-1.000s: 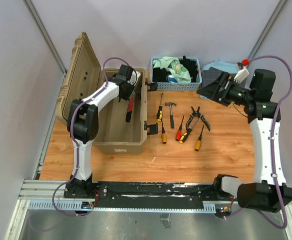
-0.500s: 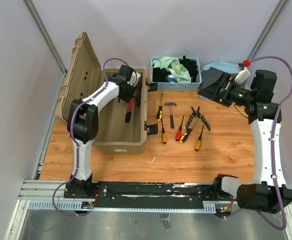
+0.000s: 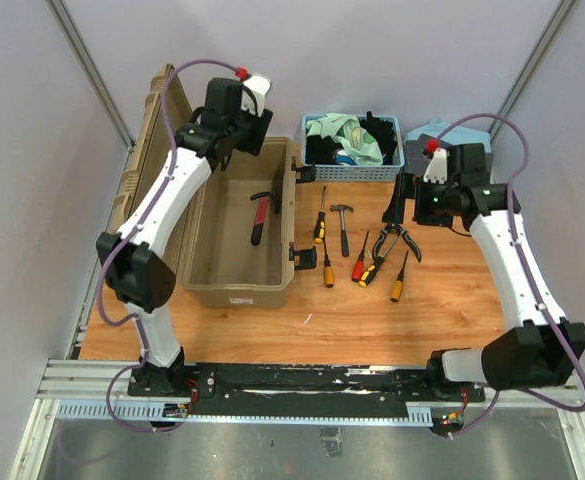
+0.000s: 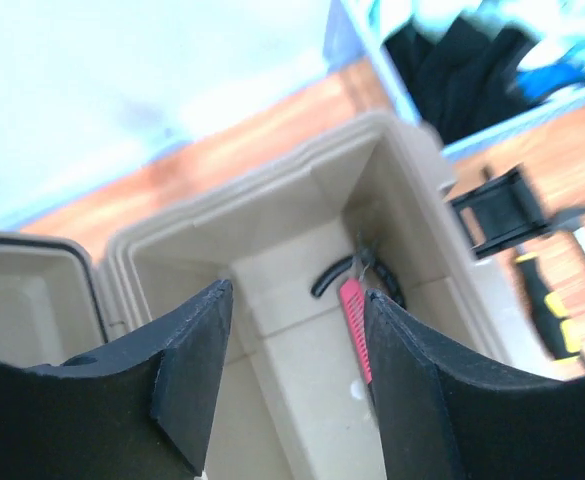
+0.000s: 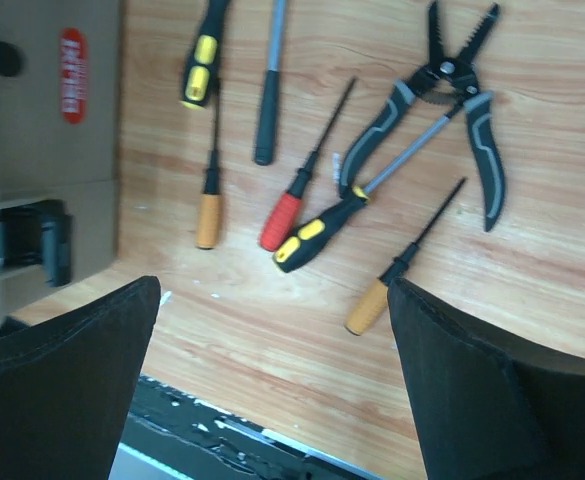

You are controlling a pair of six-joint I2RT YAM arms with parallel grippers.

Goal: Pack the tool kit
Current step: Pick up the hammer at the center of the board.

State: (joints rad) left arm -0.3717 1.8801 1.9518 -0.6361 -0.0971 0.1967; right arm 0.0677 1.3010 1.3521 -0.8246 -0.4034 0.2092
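So far only one red-handled tool [image 3: 260, 218] and black-handled pliers lie inside the open tan plastic toolbox [image 3: 237, 295] at the table's left. The left gripper [image 4: 294, 300] hangs above it, jaws parted and empty. Left to pack, I judge: the small steel hammer [image 3: 342, 222], grey-handled pliers [image 3: 400, 235] and five screwdrivers [image 3: 327, 272], crowded together under the right gripper [image 5: 272, 300], spread wide, holding nothing. The blue basket of cloths [image 3: 352, 172] behind obstructs nothing

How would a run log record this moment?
left tool: open above tan plastic toolbox | red-handled implement: inside toolbox | right tool: open above yellow-black screwdriver
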